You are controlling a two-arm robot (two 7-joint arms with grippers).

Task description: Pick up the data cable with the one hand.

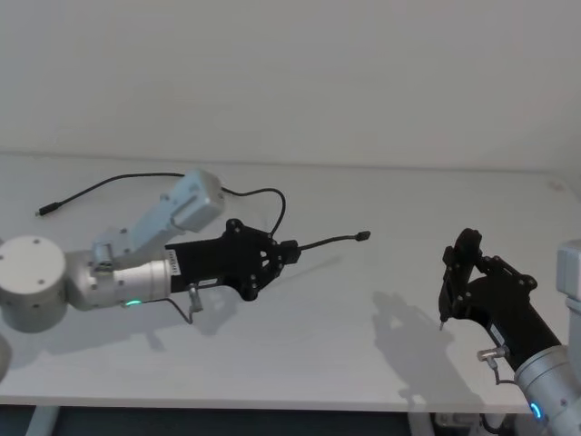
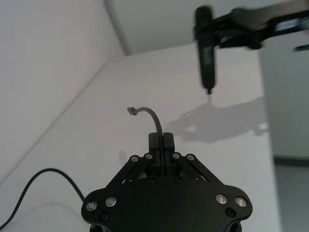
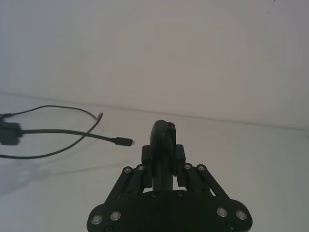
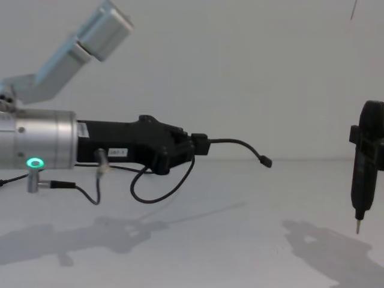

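Observation:
My left gripper (image 1: 292,252) is shut on the data cable (image 1: 331,242), a thin black cable, and holds it above the white table. A short length sticks out past the fingertips and ends in a small plug (image 1: 364,235). The rest loops back behind the arm to its far end (image 1: 41,213) on the table. From the chest, the left gripper (image 4: 201,144) shows level, with the cable (image 4: 237,144) curving forward and a loop hanging below. In the left wrist view the cable (image 2: 152,118) rises from the left gripper (image 2: 161,140). My right gripper (image 1: 443,313) is shut on a black pen-shaped tool at the right, the tool's tip pointing down.
The white table (image 1: 363,345) stretches between the two arms, with its front edge near the bottom of the head view. A plain white wall stands behind. A short dark wire (image 4: 84,189) hangs under the left silver wrist. The right gripper (image 4: 358,222) hovers above the table surface.

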